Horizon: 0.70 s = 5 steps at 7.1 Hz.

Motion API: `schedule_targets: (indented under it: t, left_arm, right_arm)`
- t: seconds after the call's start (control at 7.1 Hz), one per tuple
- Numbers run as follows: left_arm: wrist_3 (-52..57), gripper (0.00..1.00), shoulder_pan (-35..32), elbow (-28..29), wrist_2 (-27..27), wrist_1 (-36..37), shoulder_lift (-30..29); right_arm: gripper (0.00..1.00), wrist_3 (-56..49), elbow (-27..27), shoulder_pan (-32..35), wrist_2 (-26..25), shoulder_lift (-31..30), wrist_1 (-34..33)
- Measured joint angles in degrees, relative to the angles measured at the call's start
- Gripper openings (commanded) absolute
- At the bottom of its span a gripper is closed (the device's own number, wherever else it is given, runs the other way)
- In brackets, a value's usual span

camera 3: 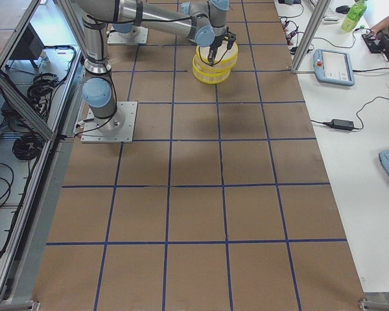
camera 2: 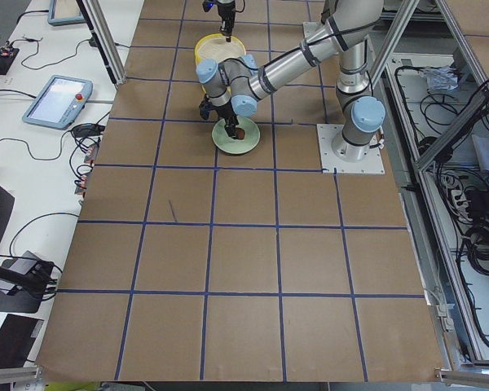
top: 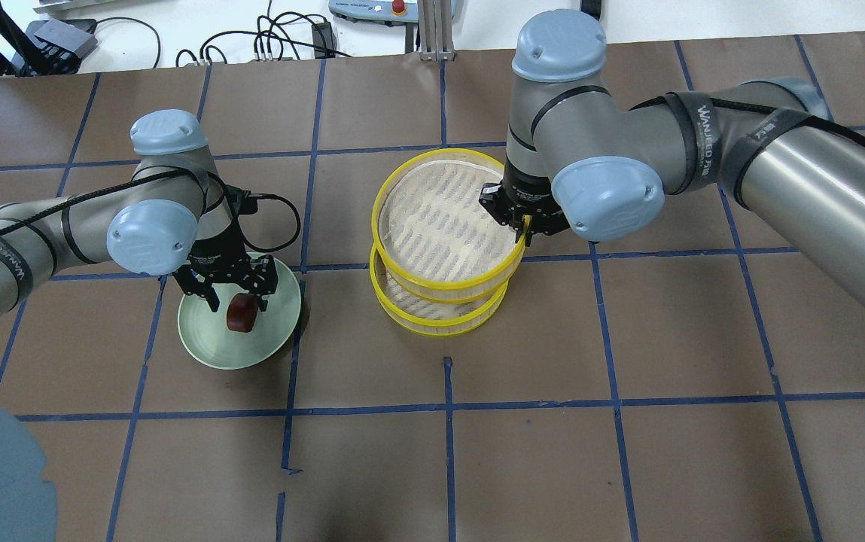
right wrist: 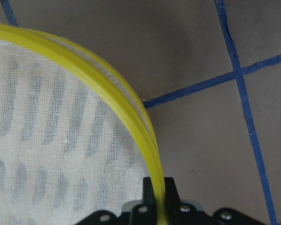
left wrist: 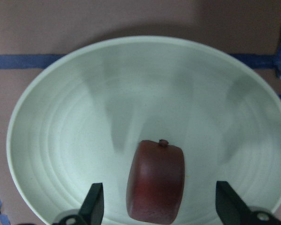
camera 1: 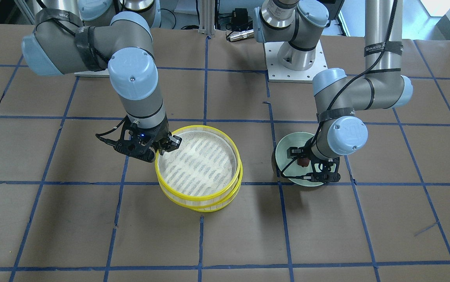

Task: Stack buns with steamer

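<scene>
A dark red-brown bun (left wrist: 155, 182) lies in a pale green bowl (left wrist: 56, 140), also seen in the overhead view (top: 241, 313). My left gripper (top: 235, 301) hangs open over the bowl (top: 210, 350), a finger on each side of the bun, not touching it. My right gripper (top: 516, 226) is shut on the rim of the upper yellow steamer tray (top: 443, 218), which sits slightly offset on a lower yellow tray (top: 440, 316). In the right wrist view the yellow rim (right wrist: 131, 122) runs between the fingers. Both trays (camera 1: 197, 164) look empty.
The table is brown paper with a blue tape grid (top: 447, 406). The right arm's wrist (top: 605, 197) hangs over the steamer's right side. Cables and a pendant (top: 372, 7) lie beyond the far edge.
</scene>
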Motion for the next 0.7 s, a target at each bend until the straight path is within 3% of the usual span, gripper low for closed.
schedule_targets:
  t: [0.14,0.7]
  left_arm:
    - [0.06,0.02,0.02,0.16,-0.1,0.31,-0.01]
    - [0.25,0.02,0.46,0.91,-4.13,-0.8,1.53]
  right_arm:
    - [0.08,0.33,0.07,0.26,0.17,0.6,-0.21]
    - [0.09,0.48,0.41,1.22,0.22,2.07,-0.35]
